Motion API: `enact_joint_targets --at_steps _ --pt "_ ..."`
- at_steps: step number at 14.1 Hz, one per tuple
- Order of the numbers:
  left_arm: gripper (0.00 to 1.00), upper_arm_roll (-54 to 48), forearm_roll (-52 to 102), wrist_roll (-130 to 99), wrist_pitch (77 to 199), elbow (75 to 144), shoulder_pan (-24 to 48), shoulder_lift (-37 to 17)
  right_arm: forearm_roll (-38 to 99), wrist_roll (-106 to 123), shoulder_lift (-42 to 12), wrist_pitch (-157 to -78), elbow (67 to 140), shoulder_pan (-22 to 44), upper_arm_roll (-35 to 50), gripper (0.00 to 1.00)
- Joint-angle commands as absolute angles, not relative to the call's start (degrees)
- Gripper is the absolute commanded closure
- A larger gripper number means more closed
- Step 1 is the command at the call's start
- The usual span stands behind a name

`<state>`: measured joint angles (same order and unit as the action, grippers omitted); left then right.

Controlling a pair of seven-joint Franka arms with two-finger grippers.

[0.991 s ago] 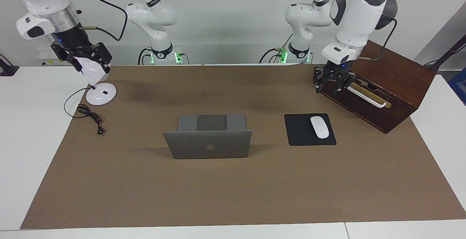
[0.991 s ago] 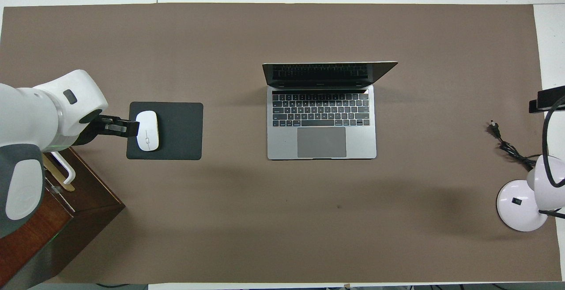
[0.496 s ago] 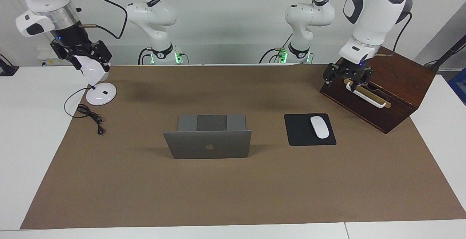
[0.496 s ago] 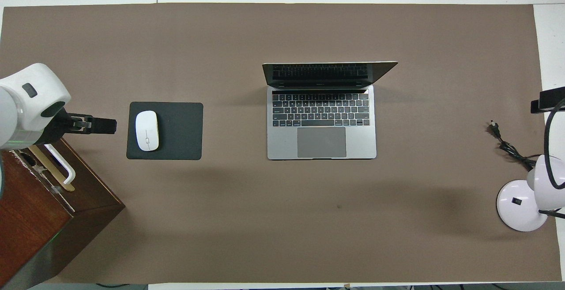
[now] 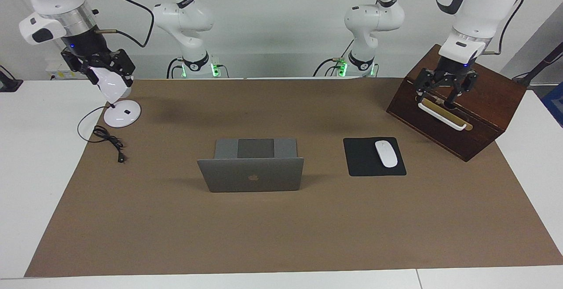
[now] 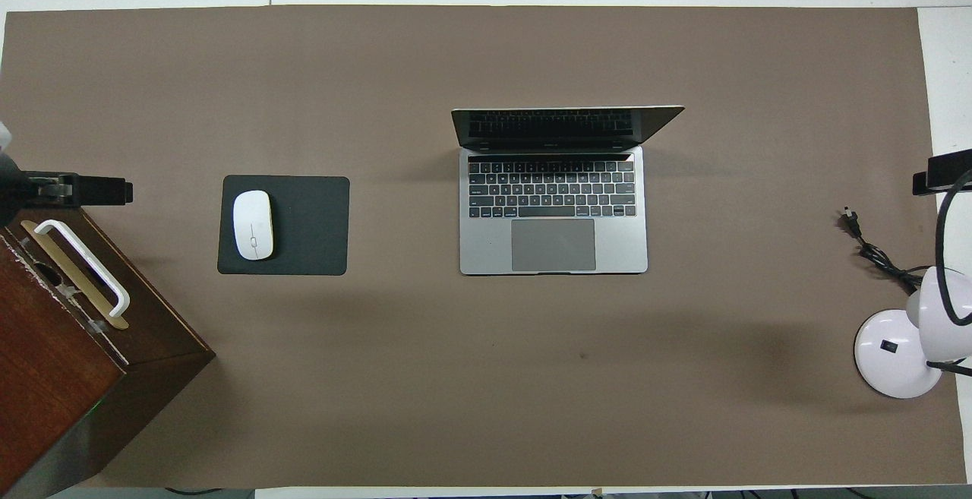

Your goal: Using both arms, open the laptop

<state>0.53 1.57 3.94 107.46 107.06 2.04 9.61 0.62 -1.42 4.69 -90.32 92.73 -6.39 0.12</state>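
The silver-grey laptop (image 5: 250,175) stands open in the middle of the brown mat, with its lid upright and the apple logo turned away from the robots. Its dark keyboard shows in the overhead view (image 6: 553,189). My left gripper (image 5: 441,94) is open and empty in the air over the wooden box (image 5: 484,100), just above the box's white handle (image 5: 443,118). Only its tip shows in the overhead view (image 6: 83,189). My right gripper (image 5: 97,67) hangs over the white desk lamp (image 5: 122,114) at the right arm's end. Neither gripper touches the laptop.
A black mouse pad (image 5: 361,162) with a white mouse (image 5: 385,153) lies between the laptop and the wooden box. The lamp's black cable (image 5: 109,140) trails on the mat beside the lamp's base. The brown mat (image 5: 281,236) covers the white table.
My left gripper has risen and moved from beside the mouse pad to over the wooden box. My right gripper has not moved. The laptop has not moved.
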Motion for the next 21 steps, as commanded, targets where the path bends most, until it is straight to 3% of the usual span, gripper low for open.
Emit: enact_joint_targets --at_steps 1,4,21 --pt "0.0 0.2 1.2 3.5 100.0 97.2 1.4 5.0 0.8 0.1 5.3 -89.6 92.7 -7.9 1.2 0.0" --pt "0.0 0.2 1.3 3.5 93.0 90.9 1.2 2.5 0.7 0.1 5.3 -89.6 92.7 -7.9 1.2 0.0" --pt "0.0 0.1 1.0 3.6 92.3 91.5 0.5 0.9 0.6 0.1 5.3 -89.2 93.0 -8.0 1.2 0.0"
